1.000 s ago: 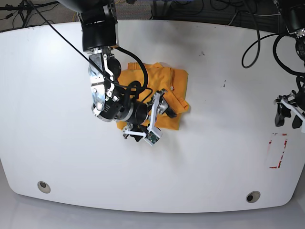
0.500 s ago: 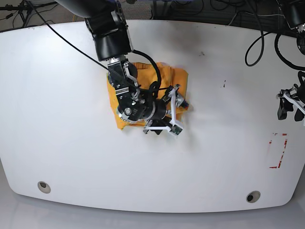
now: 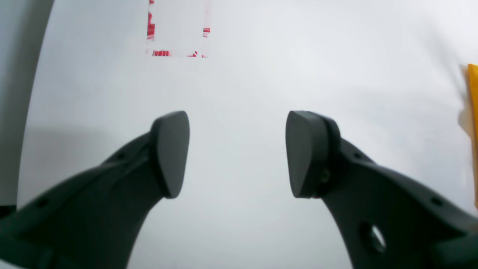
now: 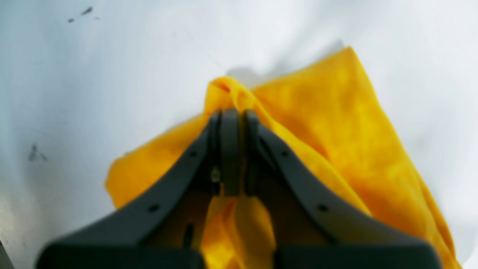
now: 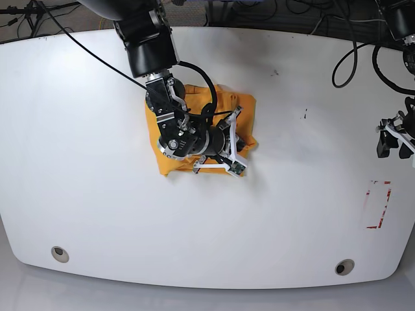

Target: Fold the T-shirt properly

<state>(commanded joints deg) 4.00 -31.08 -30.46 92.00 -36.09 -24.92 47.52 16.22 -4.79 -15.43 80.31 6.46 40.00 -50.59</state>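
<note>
The mustard orange-yellow T-shirt (image 5: 167, 159) lies bunched and partly folded on the white table (image 5: 84, 129), left of centre in the base view. My right gripper (image 5: 246, 144) is shut on a fold of the T-shirt (image 4: 336, 123) at its right edge; in the right wrist view the gripper (image 4: 230, 116) pinches a raised ridge of cloth. The arm hides much of the shirt, and the print is hidden. My left gripper (image 5: 394, 146) is at the far right edge of the table; in the left wrist view the gripper (image 3: 237, 153) is open and empty over bare table.
Red tape marks (image 5: 377, 204) outline a rectangle near the table's right edge, also in the left wrist view (image 3: 175, 37). Two round holes (image 5: 59, 253) (image 5: 343, 267) sit near the front edge. Black cables (image 5: 347, 58) lie at the back right.
My right arm has swung right and toward the back, moving over the shirt to grip a fold. The shirt now shows more to the arm's left. The left gripper has hardly moved.
</note>
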